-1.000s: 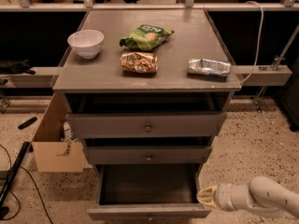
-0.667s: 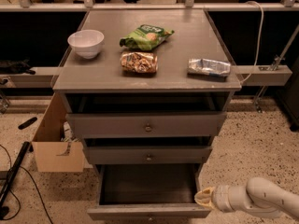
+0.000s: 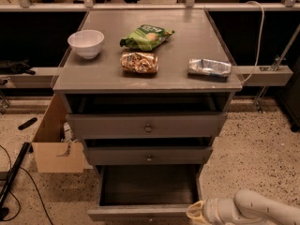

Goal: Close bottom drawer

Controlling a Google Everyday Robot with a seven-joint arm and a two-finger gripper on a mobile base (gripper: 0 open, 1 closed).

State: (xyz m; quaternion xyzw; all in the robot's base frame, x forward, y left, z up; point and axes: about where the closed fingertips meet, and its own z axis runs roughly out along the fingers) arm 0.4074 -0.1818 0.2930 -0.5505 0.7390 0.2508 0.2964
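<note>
The bottom drawer of the grey cabinet is pulled far out, and its dark interior looks empty. Its grey front lies at the bottom edge of the view; the knob is barely in view. My gripper is at the end of the white arm that comes in from the lower right. It sits at the right end of the drawer front, at or just touching its corner. The middle drawer and the top drawer above it each stand slightly out.
On the cabinet top lie a white bowl, a green snack bag, a brown snack bag and a silver-blue packet. An open cardboard box stands on the floor at the left. Cables lie at far left.
My gripper has moved left and down in the view, from beside the drawer's right side to the right end of its front. The drawer has not visibly moved.
</note>
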